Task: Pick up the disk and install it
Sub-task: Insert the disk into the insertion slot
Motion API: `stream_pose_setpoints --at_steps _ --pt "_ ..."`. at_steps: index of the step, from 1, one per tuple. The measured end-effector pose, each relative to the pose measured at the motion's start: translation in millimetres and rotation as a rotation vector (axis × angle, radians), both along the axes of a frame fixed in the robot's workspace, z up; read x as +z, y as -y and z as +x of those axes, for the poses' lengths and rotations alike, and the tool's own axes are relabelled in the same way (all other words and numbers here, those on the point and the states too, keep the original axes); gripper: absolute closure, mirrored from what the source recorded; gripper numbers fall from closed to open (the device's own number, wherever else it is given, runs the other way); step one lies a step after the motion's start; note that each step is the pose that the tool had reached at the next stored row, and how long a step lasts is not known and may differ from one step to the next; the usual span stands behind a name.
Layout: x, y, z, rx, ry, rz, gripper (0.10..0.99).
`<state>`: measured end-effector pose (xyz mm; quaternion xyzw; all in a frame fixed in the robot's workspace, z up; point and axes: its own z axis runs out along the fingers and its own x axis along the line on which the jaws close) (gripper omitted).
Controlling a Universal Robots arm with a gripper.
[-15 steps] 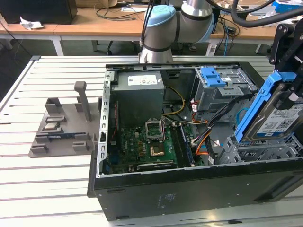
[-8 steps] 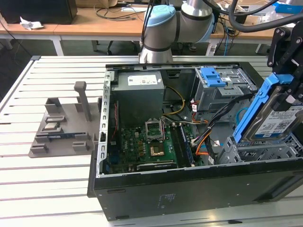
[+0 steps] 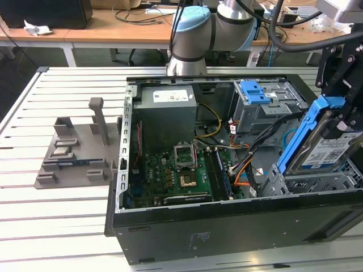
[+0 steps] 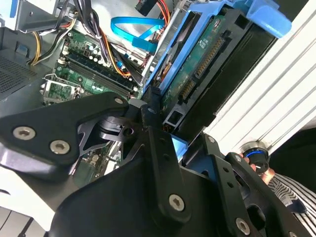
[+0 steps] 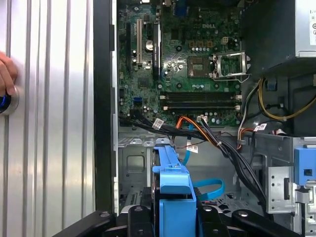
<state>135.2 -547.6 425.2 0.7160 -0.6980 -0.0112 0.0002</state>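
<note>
Disk point(image 3: 332, 148) is sitting clamped in the end effector point(image 3: 347, 116), standing on edge with its blue carrier frame tilted, hanging over the drive bay corner of the open computer case point(image 3: 227, 232) at the exterior view's right. Cables point(image 5: 212, 136) and a blue ribbon cable point(image 4: 133, 29) are crowding the space right beside that bay, while the motherboard point(image 5: 192, 59) is lying well apart with open room above it. A hand point(image 5: 6, 74) is resting on a button on the slatted worktop point(image 3: 57, 215) just outside the case wall.
</note>
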Motion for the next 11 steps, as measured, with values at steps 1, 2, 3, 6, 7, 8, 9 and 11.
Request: stream_pose_setpoints --at_steps 1,2,3,6,7,8,9,11 --pt "-7.4 0.0 0.0 0.0 0.0 0.0 0.718" --pt "-9.2 0.0 0.0 0.0 0.0 0.0 0.718" --pt "-11.0 0.0 0.0 0.0 0.0 0.0 0.718" --pt "-16.4 0.0 0.0 0.0 0.0 0.0 0.718" --pt "-17.7 0.0 0.0 0.0 0.0 0.0 0.718" --pt "-19.3 0.0 0.0 0.0 0.0 0.0 0.718" --pt "-21.3 0.0 0.0 0.0 0.0 0.0 0.718" --pt "-29.3 0.0 0.0 0.0 0.0 0.0 0.718"
